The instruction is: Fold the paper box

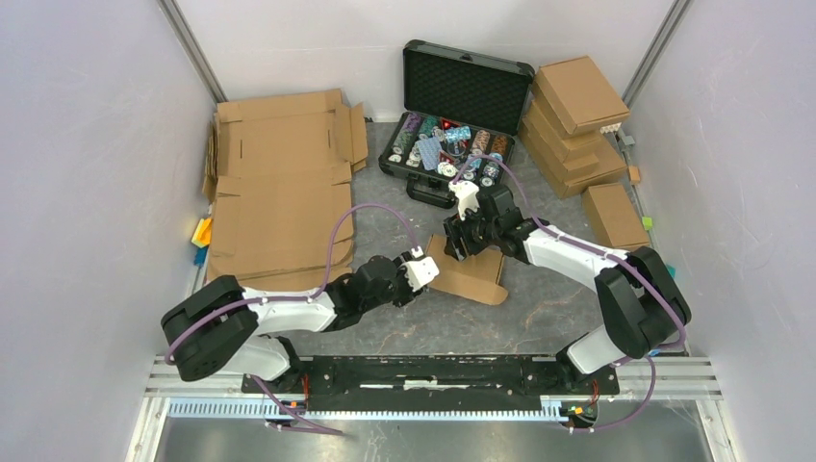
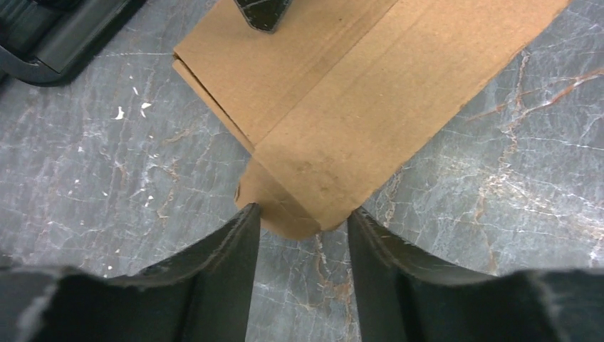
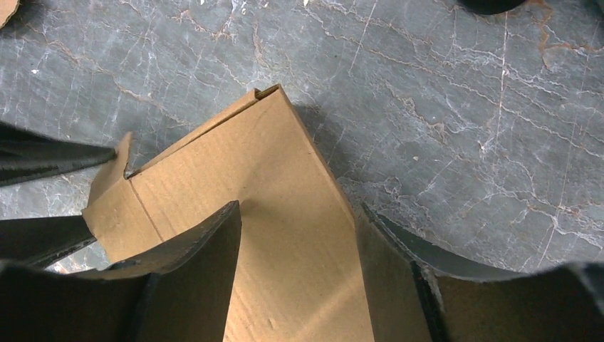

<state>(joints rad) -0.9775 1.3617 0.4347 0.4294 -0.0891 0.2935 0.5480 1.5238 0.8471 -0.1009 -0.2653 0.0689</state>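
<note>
At the table's (image 1: pixel 539 322) far left: big flat cardboard sheets (image 1: pixel 279 197). Not the job, ignore.

Centre, just ahead of the arms: paper box (image 1: pixel 473 277), partly folded, lying on the table, with both arms on it.

Left gripper (image 1: pixel 428 272) sits at the box's near-left end. Its fingers (image 2: pixel 238 246) are apart with the rounded end tab (image 2: pixel 285 210) between the tips, which sit right at the tab's edges. Can't tell if it's biting.

Right gripper (image 1: pixel 459 246) is at the box's far edge, over the top. Its fingers (image 3: pixel 210 246) are apart and straddle a panel (image 3: pixel 285 214) that looks raised off the table. Cardboard fills the gap between them. Can't tell whether that's a clamp either.

My read: the step in hand is a two-point hold, then folding the tab along its crease.
- Right arm is the anchor: pin the box low and flat, no lifting.
- Left arm grabs near the crease, not the free edge.
- Rotate about the score line so the corrugate bends there and doesn't buckle.
- Close gently, since thin board likely crushes.
- Watch for the box sliding on the smooth-looking top.

Behind the box: open black case (image 1: pixel 467 87). Further right: stacked boxes (image 1: pixel 577 96). Only the stacked boxes are well apart from the work, so probably no clearance issue there.
</note>
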